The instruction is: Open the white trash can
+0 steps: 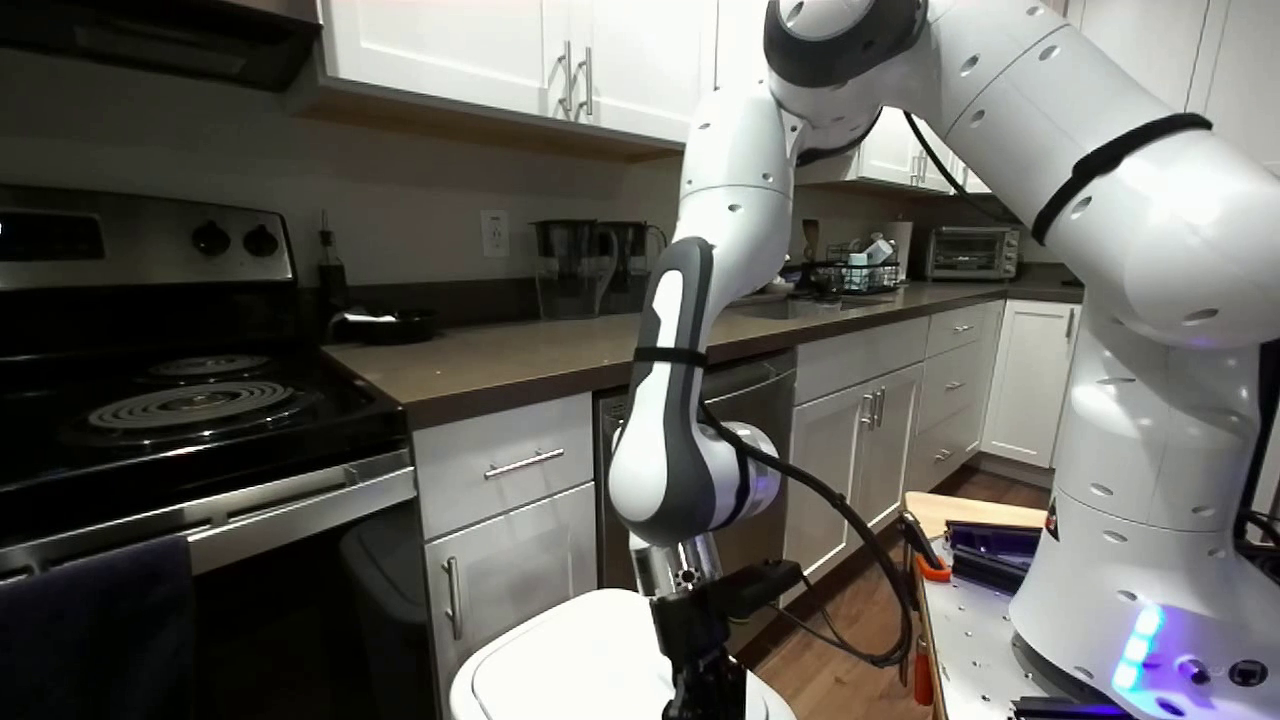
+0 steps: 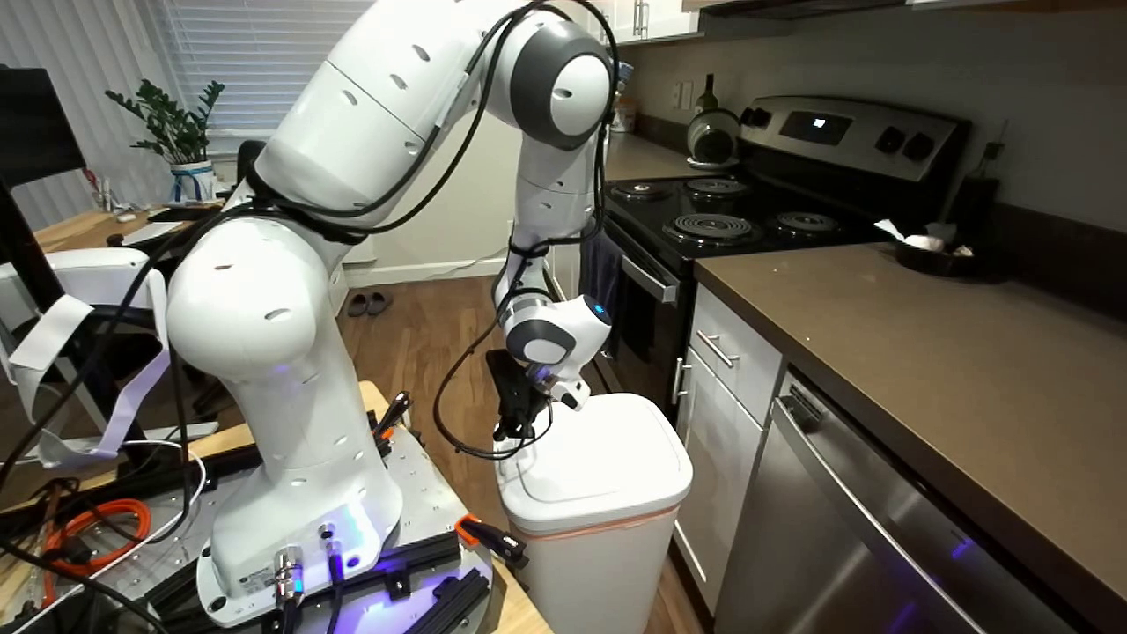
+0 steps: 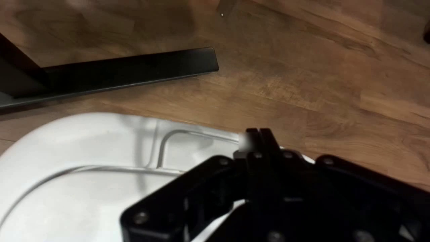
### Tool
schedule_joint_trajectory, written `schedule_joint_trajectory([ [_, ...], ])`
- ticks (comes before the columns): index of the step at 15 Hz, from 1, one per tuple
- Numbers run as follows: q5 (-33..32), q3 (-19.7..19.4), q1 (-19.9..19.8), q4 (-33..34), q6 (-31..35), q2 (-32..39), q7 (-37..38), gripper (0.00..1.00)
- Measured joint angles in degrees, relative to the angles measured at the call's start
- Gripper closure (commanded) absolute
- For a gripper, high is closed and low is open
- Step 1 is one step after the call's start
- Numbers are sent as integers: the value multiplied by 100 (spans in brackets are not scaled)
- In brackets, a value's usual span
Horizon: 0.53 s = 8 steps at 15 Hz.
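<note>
The white trash can stands on the floor beside the robot's table, in front of the cabinets. Its rounded lid lies flat and closed. The lid shows in an exterior view and in the wrist view, where a groove outlines a small panel near its edge. My black gripper is shut with its fingertips together and nothing visible between them. It points down over the lid's edge on the robot's side, also in the second exterior view. Whether the tips touch the lid cannot be told.
White cabinets and a steel dishwasher stand behind the can. A black stove is nearby. The robot's table holds tools and rails. A dark metal foot lies on the wooden floor. A cable loop hangs by the gripper.
</note>
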Motion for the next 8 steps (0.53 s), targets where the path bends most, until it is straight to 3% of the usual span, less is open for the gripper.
schedule_joint_trajectory([
  [8, -2, -332, 121, -7, 309, 301, 31, 95],
])
